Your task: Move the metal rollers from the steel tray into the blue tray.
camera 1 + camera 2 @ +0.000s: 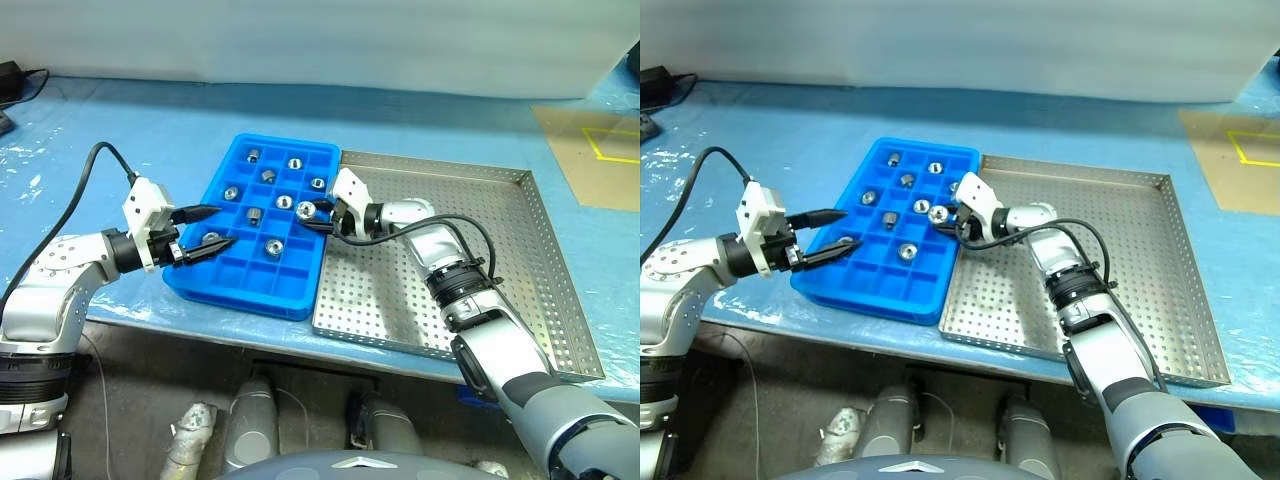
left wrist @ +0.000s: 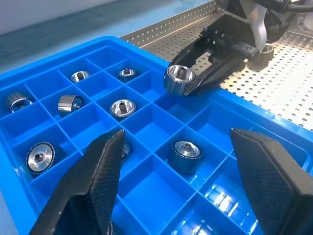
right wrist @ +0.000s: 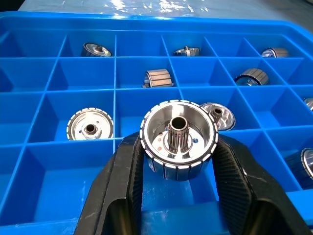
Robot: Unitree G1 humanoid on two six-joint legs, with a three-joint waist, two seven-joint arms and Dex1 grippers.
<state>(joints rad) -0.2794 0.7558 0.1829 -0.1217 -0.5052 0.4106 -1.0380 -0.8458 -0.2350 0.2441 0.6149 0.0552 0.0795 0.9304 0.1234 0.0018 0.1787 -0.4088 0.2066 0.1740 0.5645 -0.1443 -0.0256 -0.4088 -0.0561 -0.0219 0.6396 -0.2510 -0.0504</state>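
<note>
- Right tool (image 3: 178,196) of mine pinches one metal roller (image 3: 179,139) between both fingers, above a compartment at the blue tray's (image 1: 290,290) edge nearest the steel tray (image 1: 520,260).
- Left tool (image 1: 212,228) hangs spread wide and empty over the blue tray's opposite side.
- Other rollers (image 2: 122,107) sit singly in compartments.

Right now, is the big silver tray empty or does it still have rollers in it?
Not empty: the steel tray still has a roller in it, behind the right gripper. One roller sits between the right gripper fingers.
</note>
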